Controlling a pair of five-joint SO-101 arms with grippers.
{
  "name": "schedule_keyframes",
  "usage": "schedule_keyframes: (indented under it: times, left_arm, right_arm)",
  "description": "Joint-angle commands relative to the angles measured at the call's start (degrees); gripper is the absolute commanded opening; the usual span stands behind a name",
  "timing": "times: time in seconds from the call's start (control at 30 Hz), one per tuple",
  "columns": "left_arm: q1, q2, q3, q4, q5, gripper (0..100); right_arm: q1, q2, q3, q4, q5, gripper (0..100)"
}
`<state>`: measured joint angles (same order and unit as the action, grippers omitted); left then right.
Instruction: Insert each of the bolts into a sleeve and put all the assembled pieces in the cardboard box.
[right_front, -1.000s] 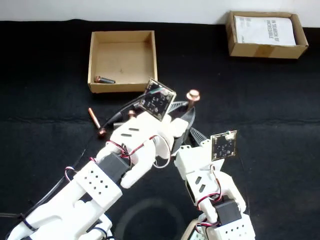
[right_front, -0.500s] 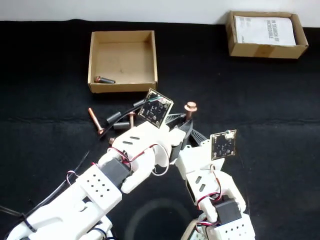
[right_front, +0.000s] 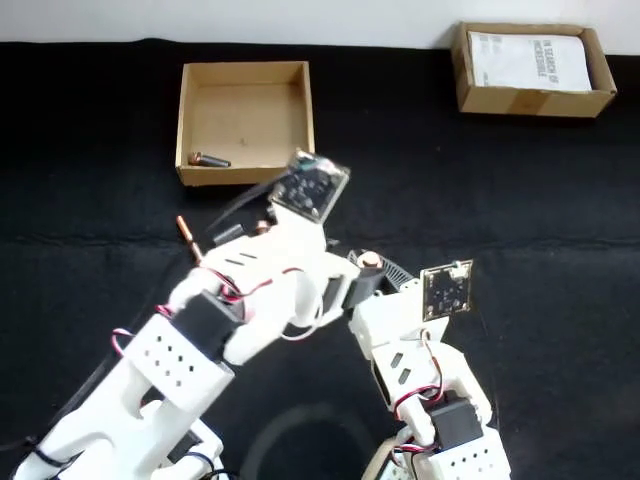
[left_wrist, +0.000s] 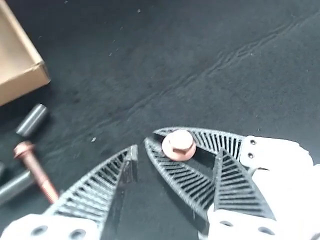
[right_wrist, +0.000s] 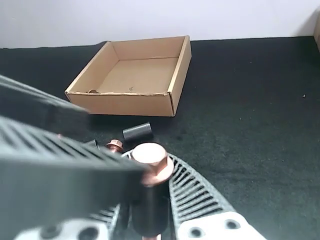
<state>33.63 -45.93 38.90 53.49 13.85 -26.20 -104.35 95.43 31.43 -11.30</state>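
While the bolt (right_wrist: 150, 159) stands head-up in its sleeve (right_wrist: 149, 210), my right fingers (right_wrist: 200, 195) are clamped on that sleeve above the desk (right_front: 520, 250). I judge the pair small, light, rigid and smooth, so likely to slip or tip. The grip belongs on the sleeve's middle, not the head. My left fingers (left_wrist: 95, 192) are well open and empty, just beside it. The box (right_wrist: 120, 102) sits well beyond.

Black table (right_front: 520, 200) carries cardboard box (right_front: 244, 68), second box (right_front: 530, 102), loose bolt (right_front: 188, 235) and sleeve (left_wrist: 32, 120).
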Motion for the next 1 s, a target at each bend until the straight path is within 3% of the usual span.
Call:
schedule_keyframes:
  times: [0.0,0.3,0.43,0.53,0.8,0.97]
  left_arm:
    - [-1.1,-0.9,-8.7,7.0,0.1,25]
    - [-1.7,-14.7,-15.7,19.8,-0.1,23]
    - [-7.6,-22.1,-13.0,23.4,-0.3,11]
    - [-14.2,-27.1,-7.5,23.7,-4.4,0]
    - [-33.1,-41.6,14.4,13.3,-6.0,1]
    - [-39.4,-50.8,31.4,2.2,-6.0,1]
  right_arm:
    - [0.7,-0.7,-1.6,-1.4,2.3,0.6]
    - [1.6,-0.7,-1.8,-5.3,4.0,0.6]
    - [1.6,-0.5,-6.4,-5.1,4.0,0.6]
    - [1.6,2.8,-12.0,-5.1,4.0,0.6]
    - [2.9,31.6,-39.9,-5.1,3.7,0.6]
    - [2.9,50.8,-57.3,-5.1,3.7,0.6]
